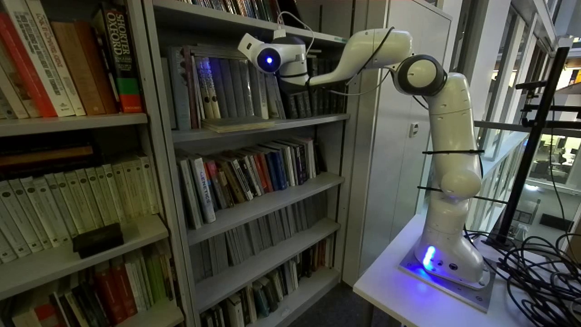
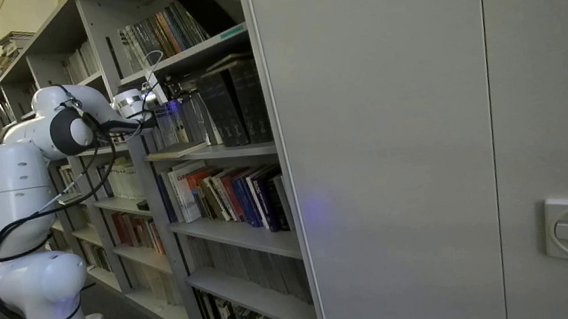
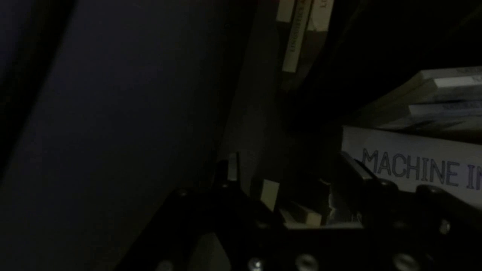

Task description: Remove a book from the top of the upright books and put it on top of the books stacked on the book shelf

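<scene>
Jaws apart, flat books (image 1: pixel 238 123) along shelf (image 1: pixel 313 121)

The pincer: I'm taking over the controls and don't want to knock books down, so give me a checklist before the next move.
1. Pincer open: ok; jaws stand apart in the wrist view.
2. Wrist view bright enough: not ok; most of it is very dark.
3. Book lettered MACHINE free of the pincer: cannot tell; they overlap in the wrist view.
4. Flat books lying on the shelf board: ok; seen in both exterior views.
5. Robot's wrist clear of the upper board: cannot tell from these angles.
</scene>
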{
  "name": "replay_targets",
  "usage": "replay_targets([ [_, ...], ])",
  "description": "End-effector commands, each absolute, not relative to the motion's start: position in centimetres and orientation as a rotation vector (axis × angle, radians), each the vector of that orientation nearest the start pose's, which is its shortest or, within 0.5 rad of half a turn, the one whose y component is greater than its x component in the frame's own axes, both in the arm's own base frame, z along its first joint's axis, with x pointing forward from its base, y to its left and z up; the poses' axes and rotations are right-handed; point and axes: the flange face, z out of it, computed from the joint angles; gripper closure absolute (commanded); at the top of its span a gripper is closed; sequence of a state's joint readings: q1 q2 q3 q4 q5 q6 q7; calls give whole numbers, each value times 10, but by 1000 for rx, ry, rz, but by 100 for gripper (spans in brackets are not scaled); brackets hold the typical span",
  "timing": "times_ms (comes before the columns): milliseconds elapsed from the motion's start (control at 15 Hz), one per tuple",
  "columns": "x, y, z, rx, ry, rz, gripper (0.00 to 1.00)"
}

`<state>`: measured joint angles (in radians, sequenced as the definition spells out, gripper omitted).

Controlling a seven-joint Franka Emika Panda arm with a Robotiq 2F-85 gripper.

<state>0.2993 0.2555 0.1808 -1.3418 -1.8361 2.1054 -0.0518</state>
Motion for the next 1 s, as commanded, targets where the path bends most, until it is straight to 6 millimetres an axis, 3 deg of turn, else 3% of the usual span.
replay_targets([
  [0, 640, 252, 714, 1146, 784, 695, 31],
  [467, 653, 256, 711, 1138, 777, 700, 25],
  [533, 655, 257, 712, 1137, 774, 701, 48],
  [667, 656, 256, 712, 1137, 774, 697, 56],
  [933, 660, 258, 708, 1142, 774, 694, 88],
])
